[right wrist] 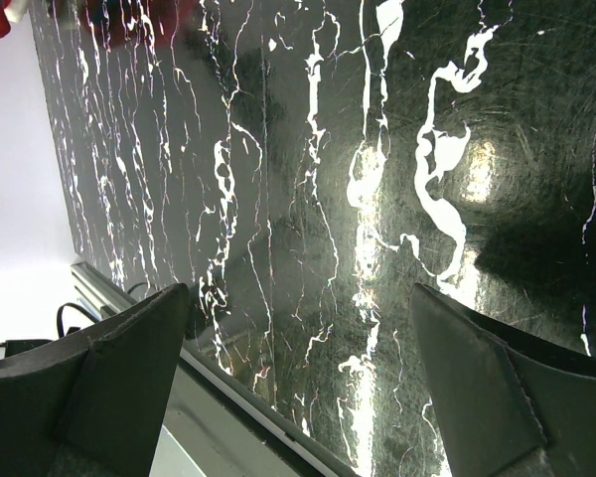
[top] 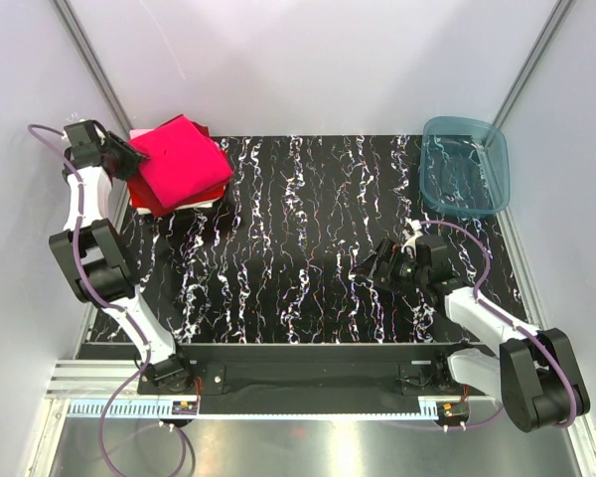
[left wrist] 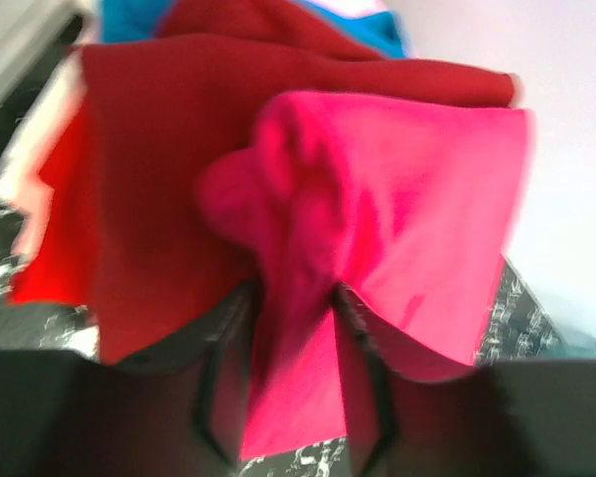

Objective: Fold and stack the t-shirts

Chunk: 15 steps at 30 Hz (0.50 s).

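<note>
A folded magenta-pink t-shirt (top: 179, 159) lies on top of a stack of folded shirts (top: 144, 197) at the table's far left. In the left wrist view the pink shirt (left wrist: 397, 209) lies over a dark maroon-red one (left wrist: 159, 169), with red (left wrist: 50, 248), blue (left wrist: 134, 15) and white edges beneath. My left gripper (top: 134, 159) is opening on the pink shirt's near-left edge, the cloth bunched between its fingers (left wrist: 228, 338). My right gripper (top: 371, 263) is open and empty, low over the bare table at centre right; its fingers (right wrist: 119, 358) stand wide apart.
A teal translucent plastic bin (top: 465, 164) stands at the far right corner, empty. The black marbled tabletop (top: 308, 229) stretches between stack and bin. White walls close in left, back and right. A metal rail (top: 308, 407) runs along the near edge.
</note>
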Available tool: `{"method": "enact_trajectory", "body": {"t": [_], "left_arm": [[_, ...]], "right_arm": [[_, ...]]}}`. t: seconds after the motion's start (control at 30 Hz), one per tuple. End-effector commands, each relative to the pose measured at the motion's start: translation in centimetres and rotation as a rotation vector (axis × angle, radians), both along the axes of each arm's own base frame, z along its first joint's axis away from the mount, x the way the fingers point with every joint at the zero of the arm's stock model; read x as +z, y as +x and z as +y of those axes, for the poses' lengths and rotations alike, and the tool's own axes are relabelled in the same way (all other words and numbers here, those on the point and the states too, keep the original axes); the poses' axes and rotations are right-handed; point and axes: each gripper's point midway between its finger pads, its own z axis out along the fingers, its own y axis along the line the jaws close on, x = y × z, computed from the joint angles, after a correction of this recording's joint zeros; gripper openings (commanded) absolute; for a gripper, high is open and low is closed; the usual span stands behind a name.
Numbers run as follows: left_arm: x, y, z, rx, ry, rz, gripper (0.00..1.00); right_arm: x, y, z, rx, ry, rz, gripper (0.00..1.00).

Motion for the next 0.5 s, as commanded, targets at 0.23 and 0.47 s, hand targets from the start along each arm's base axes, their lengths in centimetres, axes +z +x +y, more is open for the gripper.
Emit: {"method": "enact_trajectory", "body": {"t": [0.23, 0.47], "left_arm": [[0.0, -0.9, 2.8, 0.081, 0.095, 0.116, 0.57], [3.2, -3.0, 2.5, 0.110, 0.142, 0.049, 0.91]], "right_arm": [[1.7, 1.2, 0.3, 0.000, 0.024, -0.055, 1.00], [1.7, 1.2, 0.3, 0.002, 0.027, -0.056, 1.00]]}}
